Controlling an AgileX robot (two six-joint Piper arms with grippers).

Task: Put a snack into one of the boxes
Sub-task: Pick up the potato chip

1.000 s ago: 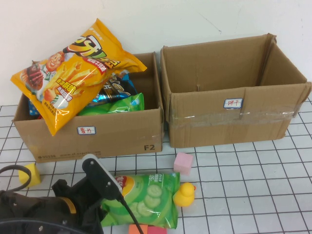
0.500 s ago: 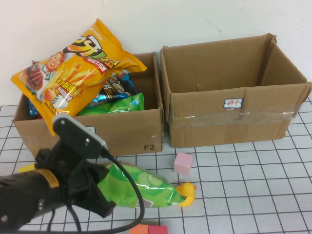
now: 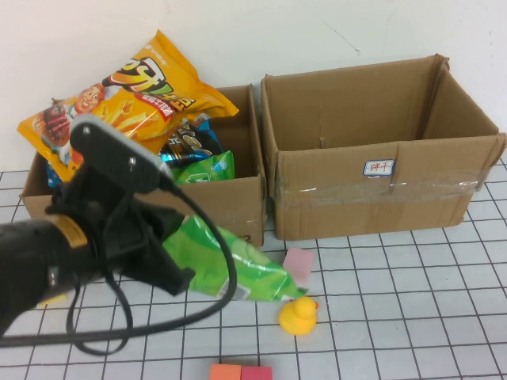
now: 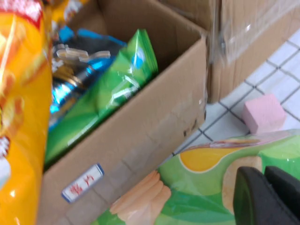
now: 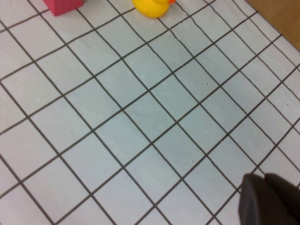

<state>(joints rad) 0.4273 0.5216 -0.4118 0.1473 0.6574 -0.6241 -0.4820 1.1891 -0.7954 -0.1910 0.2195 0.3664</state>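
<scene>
On the left side of the gridded table (image 3: 412,317), the left gripper (image 3: 178,277) is raised above the surface and is clamped on a green snack bag (image 3: 238,265), which hangs tilted in the air in front of the left box (image 3: 230,210), with its lower end pointing toward the yellow rubber duck (image 3: 299,315). From the left wrist view the same bag (image 4: 197,187) lies directly under the dark fingers (image 4: 255,197), which press on it. The left box is already full: a big orange chips bag (image 3: 131,99) lies on top and sticks out over the rim, a blue packet (image 3: 186,142) is under it, and another green packet (image 3: 206,168) leans against the front wall. A small white label (image 4: 82,183) is on the front of this box. Just right of the held bag, a pink cube (image 3: 299,264) rests on the table, partly hidden by the bag, and the duck stands near it. At the lower edge, an orange block (image 3: 225,372) and a red block (image 3: 255,373) lie side by side, touching. Further right, the right box (image 3: 380,190) stands open beside the left box, and it looks empty, although its floor is not fully visible. The right gripper (image 5: 269,199) hovers over bare tiles, well apart from the boxes; its fingers are together, with nothing between them.
</scene>
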